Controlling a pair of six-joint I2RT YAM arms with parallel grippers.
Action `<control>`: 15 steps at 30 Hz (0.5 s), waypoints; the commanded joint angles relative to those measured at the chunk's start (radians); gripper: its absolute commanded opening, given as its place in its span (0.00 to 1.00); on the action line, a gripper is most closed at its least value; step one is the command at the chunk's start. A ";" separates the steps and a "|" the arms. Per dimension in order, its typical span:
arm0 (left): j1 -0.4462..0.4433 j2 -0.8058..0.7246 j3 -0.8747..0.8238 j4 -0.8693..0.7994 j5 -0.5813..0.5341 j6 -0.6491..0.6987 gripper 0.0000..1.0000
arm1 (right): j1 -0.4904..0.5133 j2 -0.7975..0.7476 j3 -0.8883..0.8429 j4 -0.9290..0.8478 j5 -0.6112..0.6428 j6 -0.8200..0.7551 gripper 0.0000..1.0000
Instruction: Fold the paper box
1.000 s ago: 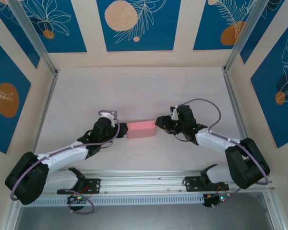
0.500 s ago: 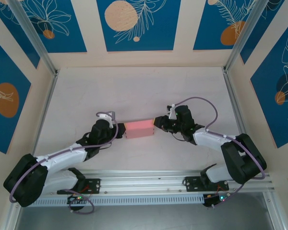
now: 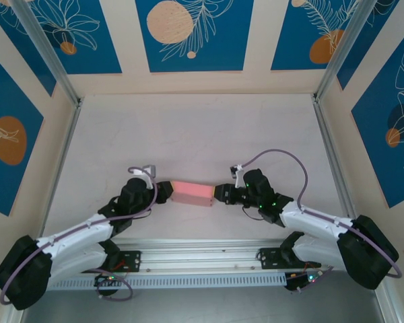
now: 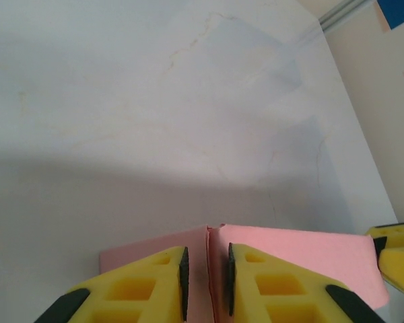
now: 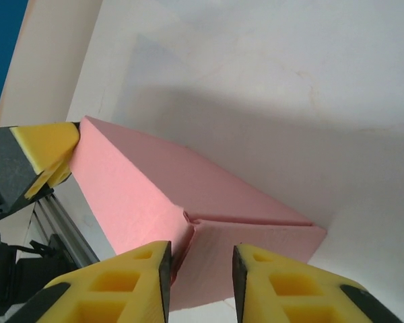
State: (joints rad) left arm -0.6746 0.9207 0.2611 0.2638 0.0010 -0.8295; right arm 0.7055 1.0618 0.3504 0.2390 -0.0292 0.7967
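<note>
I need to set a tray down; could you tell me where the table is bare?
Bare: the table from the box to the back wall, and beside both rails. Crowded: the near edge, where left gripper and right gripper hold it.

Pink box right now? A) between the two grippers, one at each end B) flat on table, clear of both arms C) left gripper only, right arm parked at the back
A: top view shows the paper box spanning from the left gripper to the right gripper, and each wrist view has yellow fingers astride one end.
</note>
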 commanded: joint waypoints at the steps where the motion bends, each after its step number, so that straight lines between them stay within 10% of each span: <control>1: -0.007 -0.040 -0.078 -0.306 -0.001 -0.028 0.22 | 0.034 -0.013 -0.049 -0.196 0.089 -0.017 0.35; 9: -0.018 -0.022 -0.070 -0.275 0.007 -0.031 0.21 | 0.093 -0.033 0.032 -0.279 0.120 0.013 0.58; 15: -0.020 0.015 -0.038 -0.263 0.004 -0.013 0.20 | 0.097 -0.143 0.229 -0.563 0.181 -0.267 0.68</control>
State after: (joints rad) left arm -0.6861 0.8898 0.2607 0.2131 0.0074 -0.8619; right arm 0.7933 0.9588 0.4885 -0.1329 0.1043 0.6983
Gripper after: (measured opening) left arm 0.202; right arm 0.669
